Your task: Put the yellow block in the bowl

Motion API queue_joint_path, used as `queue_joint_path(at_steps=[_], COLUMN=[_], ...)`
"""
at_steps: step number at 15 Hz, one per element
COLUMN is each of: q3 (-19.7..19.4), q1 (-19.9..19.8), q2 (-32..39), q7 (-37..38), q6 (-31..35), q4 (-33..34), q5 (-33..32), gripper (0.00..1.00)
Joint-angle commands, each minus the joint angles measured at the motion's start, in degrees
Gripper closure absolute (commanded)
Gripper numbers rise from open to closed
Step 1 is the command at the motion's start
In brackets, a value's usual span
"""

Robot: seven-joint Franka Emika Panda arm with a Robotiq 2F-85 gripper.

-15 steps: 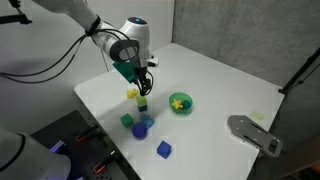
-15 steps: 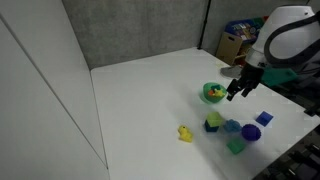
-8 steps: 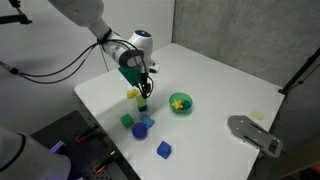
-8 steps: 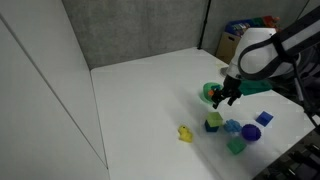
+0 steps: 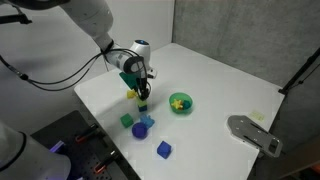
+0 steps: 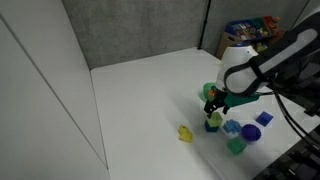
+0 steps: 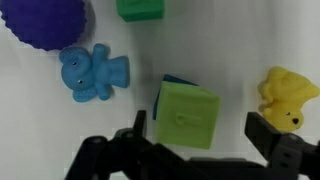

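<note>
The yellow block [image 7: 187, 114] is a yellow-lime cube resting on a dark blue block. It also shows in an exterior view [image 6: 213, 121]. My gripper [image 7: 198, 128] is open, with one finger on either side of the cube and gaps on both sides. In both exterior views the gripper [image 5: 142, 98] [image 6: 214, 108] hangs low, right over the cube. The green bowl [image 5: 184, 108] [image 6: 207, 91] sits just beyond, with a yellow star-like piece [image 5: 179, 101] inside it. The gripper partly hides the bowl in one exterior view.
A bright yellow toy animal lies beside the cube. A blue figure [image 7: 91, 72], a purple ball [image 7: 45, 22], a green block [image 7: 140, 8] and a blue cube [image 5: 164, 149] lie close by. A grey bracket [image 5: 254, 133] sits at the table edge.
The arm has come down, so the open gripper now sits low around the yellow-lime cube. The objects have not moved.
</note>
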Motion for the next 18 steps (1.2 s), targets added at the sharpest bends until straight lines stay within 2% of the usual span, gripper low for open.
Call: queue_joint_path(at_steps=[1,2,3,5,6,9,13,18], q3=[-2.93,-3.43,-3.78,-4.08,-4.09,-3.4,-2.62,-3.86], q1=[3.59,4.35,4.94,5.76,5.94,4.92,1.7,-2.19], q2=[1.74,2.23,2.68,3.5,3.85,2.97,-0.61,-2.71], q7=[6.05,7.09,7.9,8.69,8.72,6.95,4.47,3.91], q6=[-1.92,-2.28,-2.16,-2.19,-2.19,-2.66,-4.07,-5.76], q4=[2.25,2.56,2.67,2.9,3.05,3.22,3.73,7.35], q5=[-3.86,-4.73,-5.46,-6.45,-6.73,-5.96,-4.07,-4.31], gripper=[0.0,0.0,0.2,0.33,0.44,0.66,0.68,0.68])
